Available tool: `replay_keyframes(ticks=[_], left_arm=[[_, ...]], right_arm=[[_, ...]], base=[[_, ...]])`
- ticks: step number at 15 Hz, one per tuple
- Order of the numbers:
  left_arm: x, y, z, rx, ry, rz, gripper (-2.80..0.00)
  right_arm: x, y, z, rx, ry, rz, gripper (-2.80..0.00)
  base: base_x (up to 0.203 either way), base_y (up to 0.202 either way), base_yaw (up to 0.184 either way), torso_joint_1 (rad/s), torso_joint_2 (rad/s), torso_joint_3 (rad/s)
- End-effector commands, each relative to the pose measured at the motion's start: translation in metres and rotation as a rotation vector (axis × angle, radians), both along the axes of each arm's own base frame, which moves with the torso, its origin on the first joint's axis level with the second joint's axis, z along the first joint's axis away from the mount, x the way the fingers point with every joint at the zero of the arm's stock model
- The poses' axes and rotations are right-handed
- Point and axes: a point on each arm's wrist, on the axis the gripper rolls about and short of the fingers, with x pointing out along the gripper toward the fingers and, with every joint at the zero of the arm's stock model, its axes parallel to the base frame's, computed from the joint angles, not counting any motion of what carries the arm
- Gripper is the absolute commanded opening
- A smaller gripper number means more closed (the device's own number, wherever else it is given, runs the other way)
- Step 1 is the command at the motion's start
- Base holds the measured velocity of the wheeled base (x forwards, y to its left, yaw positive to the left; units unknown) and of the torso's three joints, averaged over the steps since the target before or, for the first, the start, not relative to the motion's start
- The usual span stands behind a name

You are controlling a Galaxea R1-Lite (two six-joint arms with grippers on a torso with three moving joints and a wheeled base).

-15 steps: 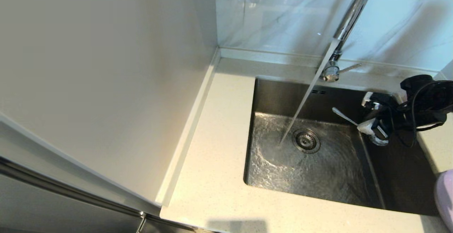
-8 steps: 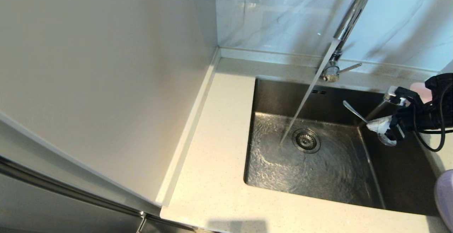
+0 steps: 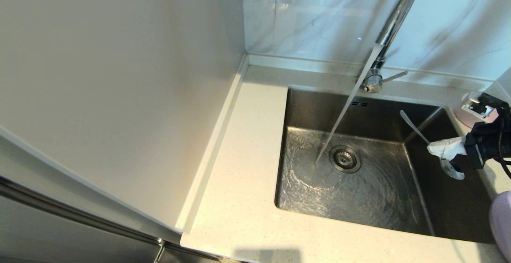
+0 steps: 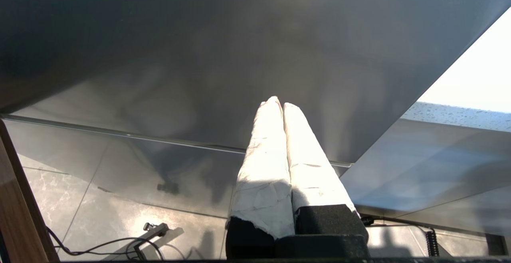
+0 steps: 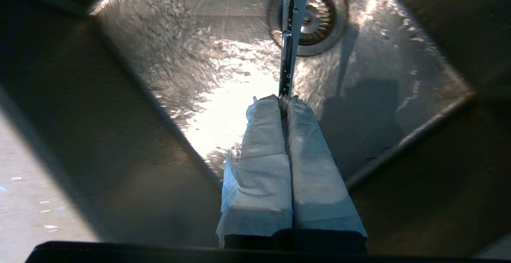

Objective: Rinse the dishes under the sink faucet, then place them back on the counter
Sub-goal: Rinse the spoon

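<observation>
Water runs from the chrome faucet [image 3: 393,19] into the steel sink [image 3: 303,107] and swirls round the drain strainer [image 3: 345,159]. My right gripper [image 3: 433,148] hovers over the sink's right side, shut on the silver spoon [image 3: 411,125]; the handle points back-left and the bowl [image 3: 453,170] hangs below the wrapped fingers. In the right wrist view the spoon handle [image 5: 288,35] sticks out from the gripper [image 5: 284,99] towards the drain [image 5: 315,15]. The pink bowl [image 3: 463,113] sits on the counter behind the gripper, partly hidden. The lilac plate [image 3: 502,223] shows at the right edge. My left gripper [image 4: 278,103] is shut and empty, parked low.
The cream counter [image 3: 247,167] runs along the sink's left and front. The faucet's side lever [image 3: 393,76] points right. A tall pale panel [image 3: 119,95] stands on the left, with the marble wall [image 3: 319,15] behind.
My right gripper has carried the spoon to the right, away from the water stream towards the sink's right edge. The pink bowl behind it has come into view.
</observation>
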Motion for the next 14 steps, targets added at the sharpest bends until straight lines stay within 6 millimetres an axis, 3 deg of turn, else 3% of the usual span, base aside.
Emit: replay_keyframes(ticks=[1,4,8,14], left_arm=[[0.0,0.0,0.0,0.0,0.0,0.0,-2.8],[0.0,0.0,0.0,0.0,0.0,0.0,-2.8],[0.0,0.0,0.0,0.0,0.0,0.0,-2.8],[0.0,0.0,0.0,0.0,0.0,0.0,-2.8]], right_arm=[[-0.028,0.023,0.019,-0.01,-0.045,0.037,-2.8],[-0.041,0.042,0.028,-0.138,-0.056,0.015,-2.8],[-0.049,0.052,0.039,-0.576,-0.131,0.062,-2.8],[-0.056,0.078,0.05,-0.762,-0.217,0.191,-2.8]], base=[[0.0,0.0,0.0,0.0,0.0,0.0],[0.0,0.0,0.0,0.0,0.0,0.0],[0.0,0.0,0.0,0.0,0.0,0.0],[0.0,0.0,0.0,0.0,0.0,0.0]])
